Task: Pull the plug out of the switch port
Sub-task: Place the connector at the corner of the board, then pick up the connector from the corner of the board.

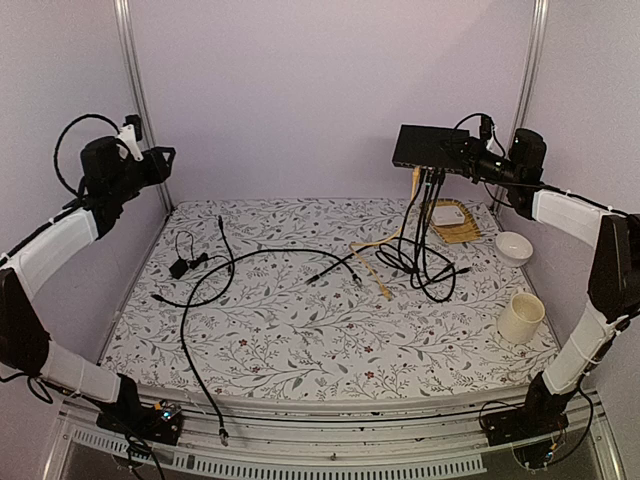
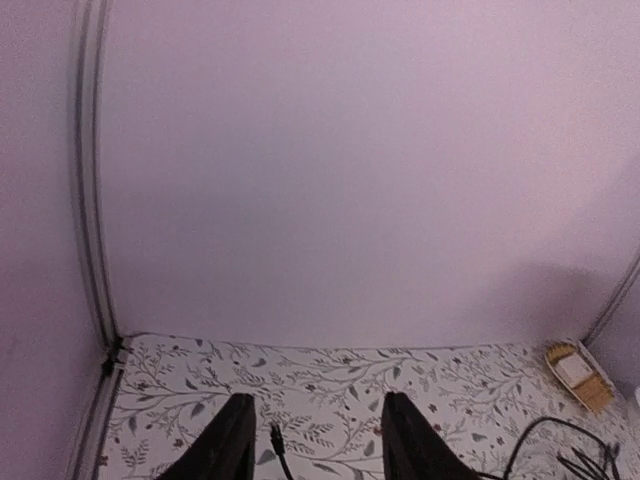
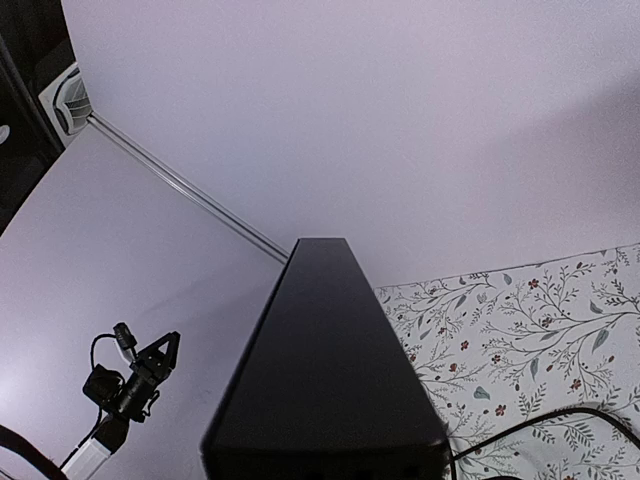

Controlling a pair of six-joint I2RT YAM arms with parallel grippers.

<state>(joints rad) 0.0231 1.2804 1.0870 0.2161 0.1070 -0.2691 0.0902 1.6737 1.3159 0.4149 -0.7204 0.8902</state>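
The switch [image 1: 428,146], a flat black box, hangs in the air at the back right, with my right gripper [image 1: 468,156] shut on its right end. In the right wrist view the switch [image 3: 325,380] fills the middle and hides the fingers. Black cables [image 1: 432,190] and a yellow cable [image 1: 415,185] hang from its underside to the table, their plugs in the ports. My left gripper [image 1: 163,157] is raised at the far left, well away from the switch. In the left wrist view the left gripper [image 2: 315,440] is open with nothing between its fingers; a black cable end [image 2: 275,436] lies on the cloth below.
Loose black cables [image 1: 215,275] trail across the floral cloth [image 1: 300,330] to the front edge. A small white box [image 1: 448,214] sits on a wooden tray [image 1: 462,233] at the back right. A white bowl [image 1: 513,247] and a cup [image 1: 521,317] stand along the right side.
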